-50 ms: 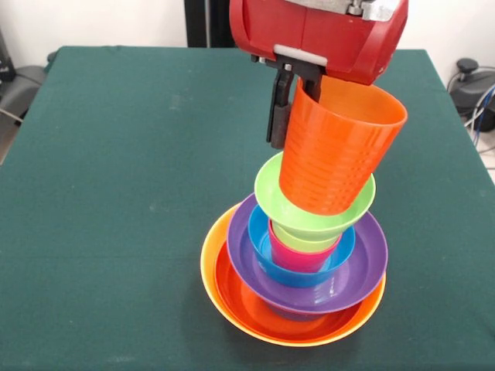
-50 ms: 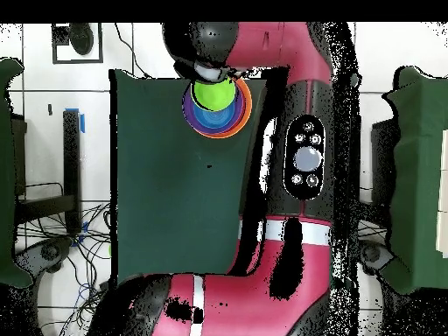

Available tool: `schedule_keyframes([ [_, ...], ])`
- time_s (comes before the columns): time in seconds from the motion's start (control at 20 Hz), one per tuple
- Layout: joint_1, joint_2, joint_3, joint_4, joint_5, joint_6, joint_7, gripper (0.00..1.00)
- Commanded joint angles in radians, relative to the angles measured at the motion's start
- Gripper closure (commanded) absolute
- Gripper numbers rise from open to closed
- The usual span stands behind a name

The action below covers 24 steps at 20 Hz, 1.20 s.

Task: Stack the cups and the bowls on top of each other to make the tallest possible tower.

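Observation:
The tower (image 1: 298, 263) stands at the table's near middle: a yellow-orange bowl (image 1: 210, 267) as base, then a red-orange bowl (image 1: 255, 305), a purple bowl (image 1: 363, 259), a blue bowl (image 1: 259, 232), a pinkish red cup (image 1: 290, 251), a lime green cup (image 1: 302, 236) and a small green bowl (image 1: 271, 185). An orange cup (image 1: 336, 151) hangs tilted in the air, clear of the green bowl. My gripper (image 1: 288, 133) is shut on the orange cup's rim, one black finger outside its wall. From overhead the tower (image 2: 214, 107) shows partly under the arm.
Dark green cloth covers the table (image 1: 116, 193). The tower sits close to the table's near edge in the front view. Cables and equipment lie on the floor beyond the table's sides (image 1: 472, 85).

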State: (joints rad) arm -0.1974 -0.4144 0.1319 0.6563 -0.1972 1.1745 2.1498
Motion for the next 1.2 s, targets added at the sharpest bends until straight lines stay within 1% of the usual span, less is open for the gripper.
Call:
schedule_keyframes([
  [0.05,0.016,-0.012,0.03,0.108,-0.006,0.031,-0.067,1.0],
  [0.5,0.01,-0.029,0.025,0.192,-0.005,-0.041,-0.067,1.0],
  [1.2,0.023,-0.029,0.019,0.236,-0.018,-0.09,-0.037,1.0],
])
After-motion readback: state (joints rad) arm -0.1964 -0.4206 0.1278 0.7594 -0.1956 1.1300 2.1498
